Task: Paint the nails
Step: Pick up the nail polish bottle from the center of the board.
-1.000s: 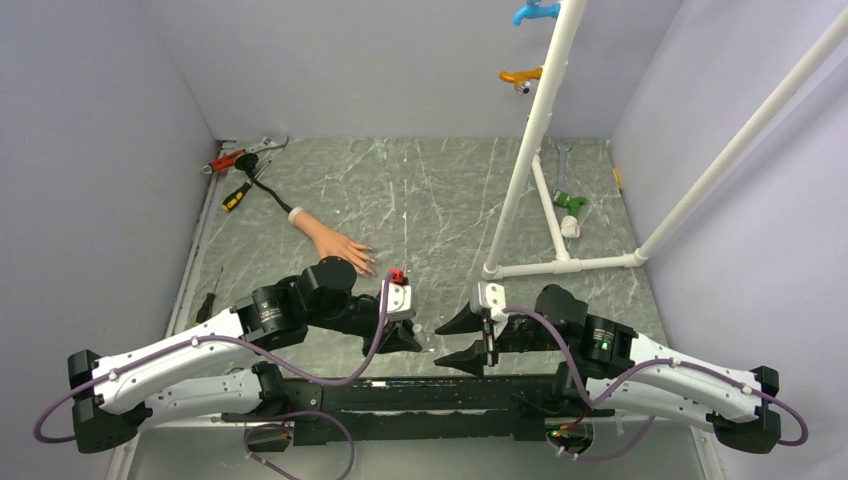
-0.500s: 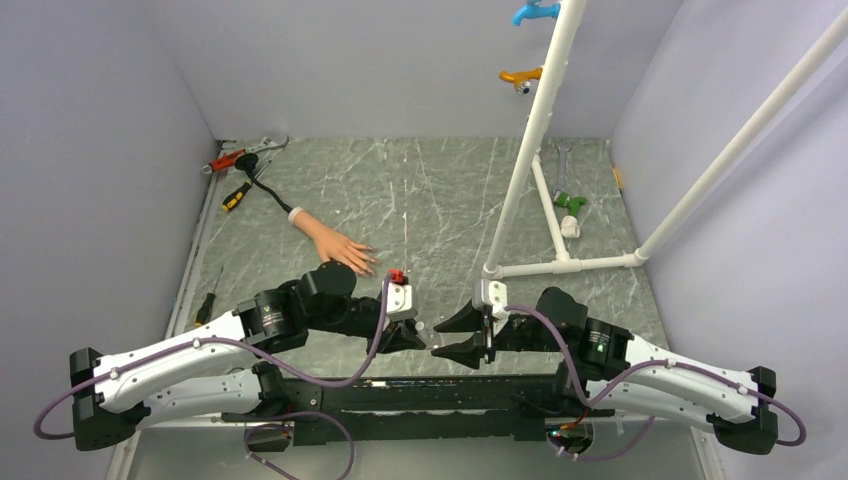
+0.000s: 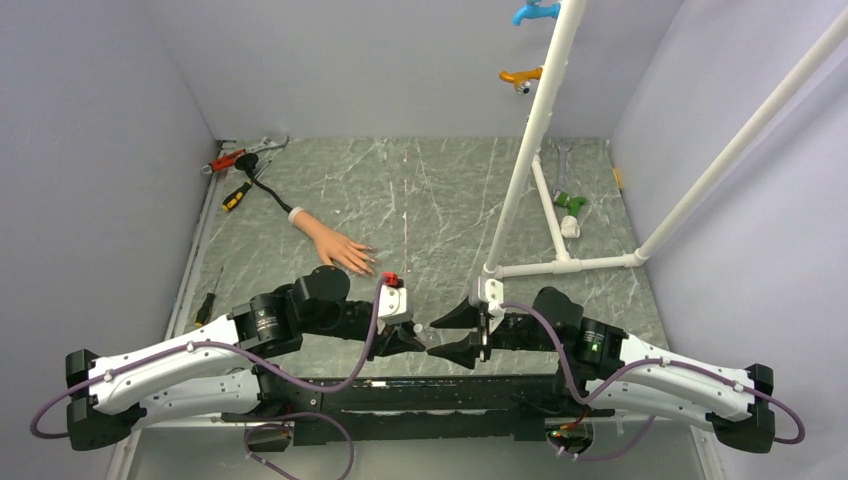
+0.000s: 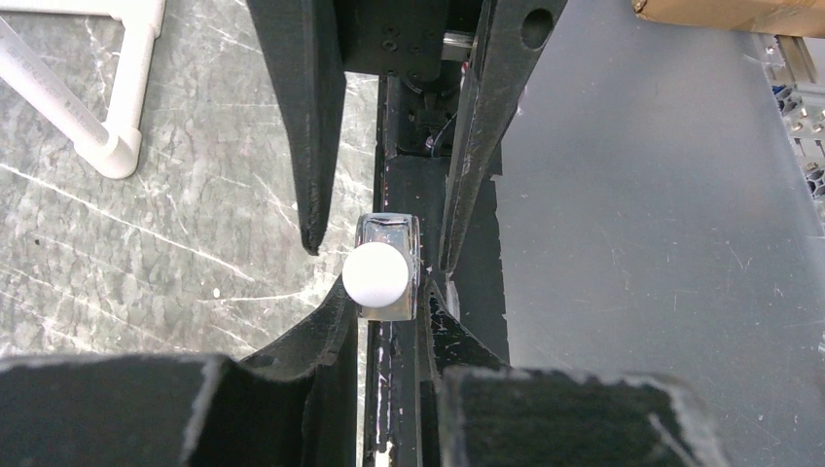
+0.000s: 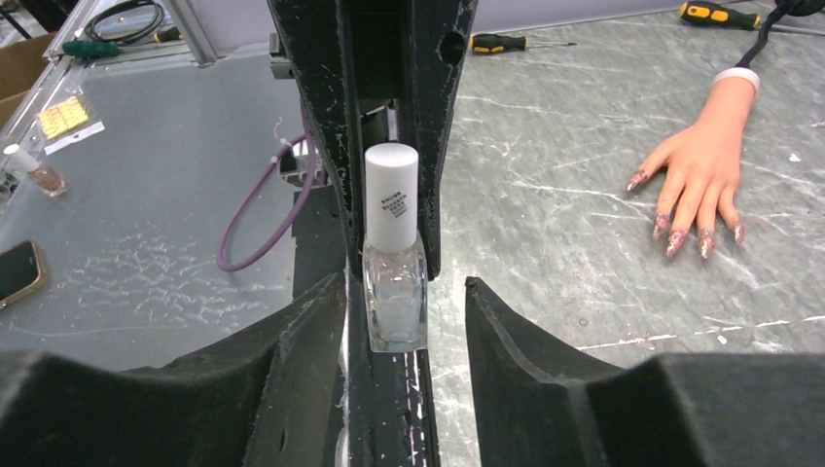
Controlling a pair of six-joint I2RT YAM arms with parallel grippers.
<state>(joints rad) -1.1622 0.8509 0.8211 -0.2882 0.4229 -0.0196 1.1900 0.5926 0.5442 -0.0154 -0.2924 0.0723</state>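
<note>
The flesh-coloured mannequin hand (image 3: pixel 335 246) lies flat on the marble table at the centre left, its fingers pointing to the near right. Its reddish-pink nails (image 5: pixel 673 241) show in the right wrist view. My left gripper (image 3: pixel 408 335) is shut on a small clear bottle with a white cap (image 4: pixel 381 276) and holds it upright near the table's front edge. My right gripper (image 3: pixel 432 339) is open and faces the left one. Its fingers (image 5: pixel 311 336) stand on either side of the bottle (image 5: pixel 394 282), apart from it.
A white PVC pipe frame (image 3: pixel 525 150) stands at the right, with green and white fittings (image 3: pixel 569 205) at its base. A wrench, screwdrivers and a black cable (image 3: pixel 245 165) lie at the back left. Another screwdriver (image 3: pixel 205 300) lies along the left edge.
My right gripper has barely moved, and its open fingers now reach the bottle held by my left gripper. The left gripper has shifted slightly. The mannequin hand has not moved.
</note>
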